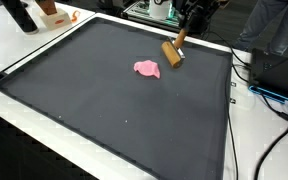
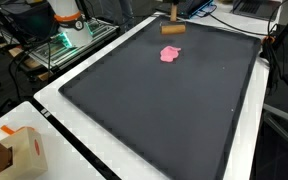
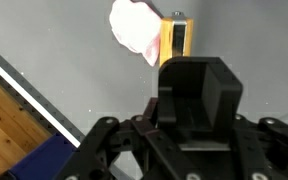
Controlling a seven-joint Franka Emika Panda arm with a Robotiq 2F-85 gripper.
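Black mat [image 1: 94, 110], far end: gripper [image 1: 188, 24] holds handle of block [image 1: 171, 53], which lies just beside pink lump [image 1: 147, 68]. Nothing lifted. Can't tell claw width.

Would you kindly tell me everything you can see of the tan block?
The block is tan, rectangular and looks like wood. A thin handle rises from it toward the gripper; it is gripped. It rests on the dark mat near an edge, just apart from the pink lump.
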